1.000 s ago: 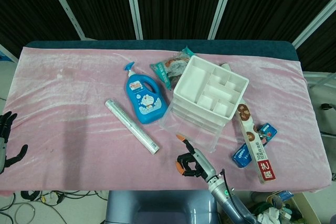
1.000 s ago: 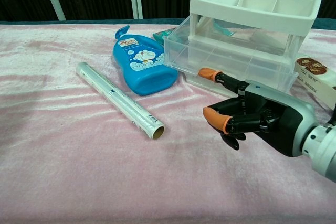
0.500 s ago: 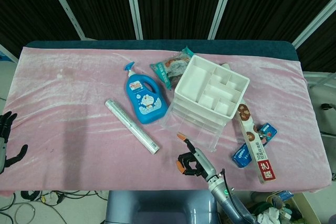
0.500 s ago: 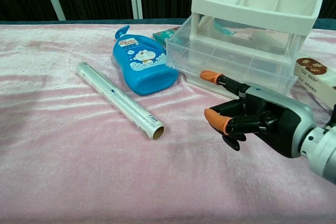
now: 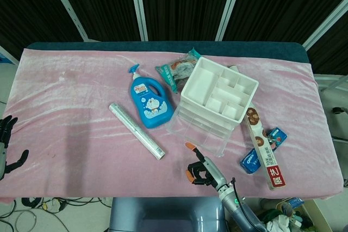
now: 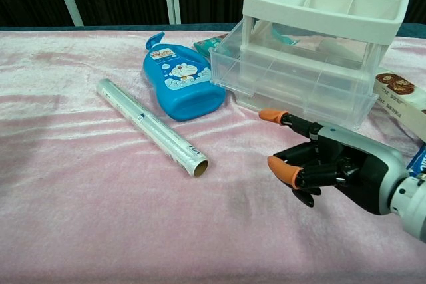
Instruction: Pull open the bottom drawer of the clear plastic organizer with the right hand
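Just behind the right hand [image 6: 333, 171], fingers curled and holding nothing, sits the organizer's bottom drawer [image 6: 303, 94], untouched.

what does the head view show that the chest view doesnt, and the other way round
Only the head view shows the black left hand off the table's left edge, the blue snack packet at the right, and the whole pink tablecloth.

Only the chest view shows the clear plastic organizer's drawer fronts side-on, with the right hand apart from them, one orange-tipped finger extended.

Both show the blue bottle, the silver foil roll, the white compartment tray on top of the organizer, and the long snack box.
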You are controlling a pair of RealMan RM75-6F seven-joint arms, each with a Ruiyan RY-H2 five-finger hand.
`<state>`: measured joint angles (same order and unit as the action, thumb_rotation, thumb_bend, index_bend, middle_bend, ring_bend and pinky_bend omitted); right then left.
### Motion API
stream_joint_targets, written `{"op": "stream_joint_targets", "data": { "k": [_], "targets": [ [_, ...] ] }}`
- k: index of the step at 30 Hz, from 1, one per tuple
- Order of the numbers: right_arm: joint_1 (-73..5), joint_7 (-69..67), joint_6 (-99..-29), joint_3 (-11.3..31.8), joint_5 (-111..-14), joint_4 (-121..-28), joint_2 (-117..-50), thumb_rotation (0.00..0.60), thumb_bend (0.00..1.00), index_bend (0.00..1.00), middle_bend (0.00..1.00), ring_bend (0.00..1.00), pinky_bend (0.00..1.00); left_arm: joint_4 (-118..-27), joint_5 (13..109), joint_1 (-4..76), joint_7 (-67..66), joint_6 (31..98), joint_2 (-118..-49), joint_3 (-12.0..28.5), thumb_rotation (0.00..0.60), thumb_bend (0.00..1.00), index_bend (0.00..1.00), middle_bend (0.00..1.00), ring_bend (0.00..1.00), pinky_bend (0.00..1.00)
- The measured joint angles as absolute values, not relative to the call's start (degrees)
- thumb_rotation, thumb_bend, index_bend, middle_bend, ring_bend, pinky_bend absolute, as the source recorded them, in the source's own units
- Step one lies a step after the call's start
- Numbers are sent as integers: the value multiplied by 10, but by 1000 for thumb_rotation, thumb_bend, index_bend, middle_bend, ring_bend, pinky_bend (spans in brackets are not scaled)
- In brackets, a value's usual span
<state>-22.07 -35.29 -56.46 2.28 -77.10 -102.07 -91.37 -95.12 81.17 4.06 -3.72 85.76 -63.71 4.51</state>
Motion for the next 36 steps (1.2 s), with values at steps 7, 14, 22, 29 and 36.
{"op": "stream_joint_targets", "data": {
  "k": [7, 14, 22, 29, 36],
  "targets": [
    [-212, -373, -560, 4, -786, -1016, -887, 600, 446, 47, 773, 877, 768, -952, 812, 40, -38, 860, -638, 45, 600, 324, 61, 42, 30, 112],
    [-199, -409, -570, -5, -801, -1000, -855, 600, 445, 52, 773, 877, 769, -952, 812, 39, -38, 861, -638, 45, 600, 324, 61, 42, 30, 112],
    [-174, -446, -603, -14, -815, -989, -806, 600, 445, 67, 773, 877, 769, -952, 812, 38, -40, 862, -639, 45, 600, 324, 61, 42, 30, 115],
    [-161, -470, -617, -15, -817, -982, -775, 600, 446, 73, 773, 877, 769, -952, 812, 38, -43, 864, -640, 45, 600, 324, 61, 42, 30, 115],
    [-149, -484, -652, -1, -821, -991, -714, 600, 446, 77, 757, 860, 768, -951, 811, 38, -46, 864, -640, 46, 600, 324, 61, 42, 30, 114]
  ]
}}
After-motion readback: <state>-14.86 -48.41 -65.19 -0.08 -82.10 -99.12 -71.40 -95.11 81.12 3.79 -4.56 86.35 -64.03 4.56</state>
